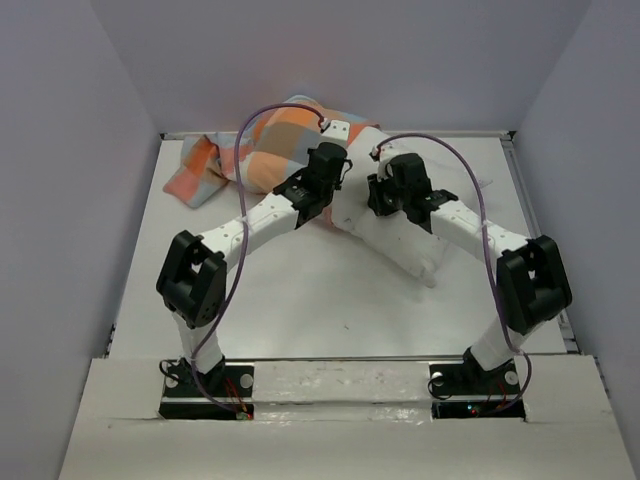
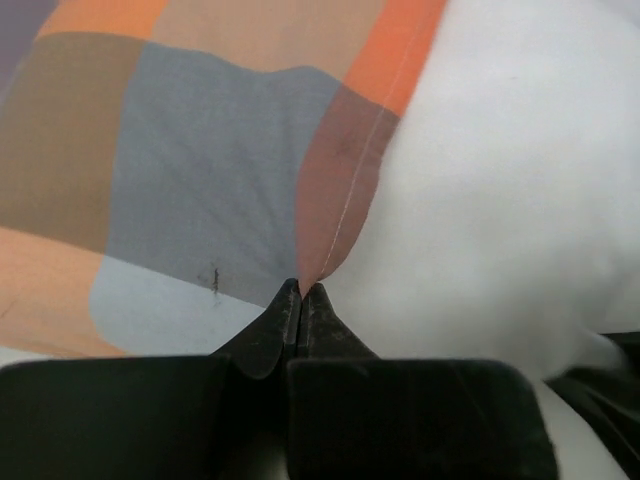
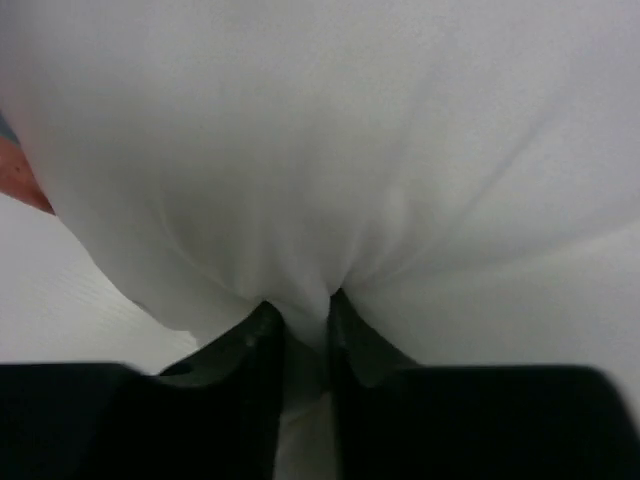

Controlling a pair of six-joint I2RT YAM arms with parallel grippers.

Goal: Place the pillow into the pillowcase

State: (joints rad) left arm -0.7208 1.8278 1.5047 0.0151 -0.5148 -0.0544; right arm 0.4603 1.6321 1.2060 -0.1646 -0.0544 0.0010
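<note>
The checked pillowcase [image 1: 255, 150] lies bunched at the back left of the table, its far end against the back wall. The white pillow [image 1: 405, 240] lies beside it at centre right, its far part running toward the case. My left gripper [image 1: 325, 205] is shut on the pillowcase's orange hem [image 2: 335, 200], next to the pillow [image 2: 500, 180]. My right gripper [image 1: 385, 205] is shut on a pinch of the pillow's fabric [image 3: 320, 180]. A sliver of the pillowcase [image 3: 20, 175] shows at the left edge of the right wrist view.
White walls close in the table [image 1: 300, 290] at the back and both sides. Purple cables [image 1: 240, 160] arch over both arms. The arm bases [image 1: 205, 385] stand at the near edge.
</note>
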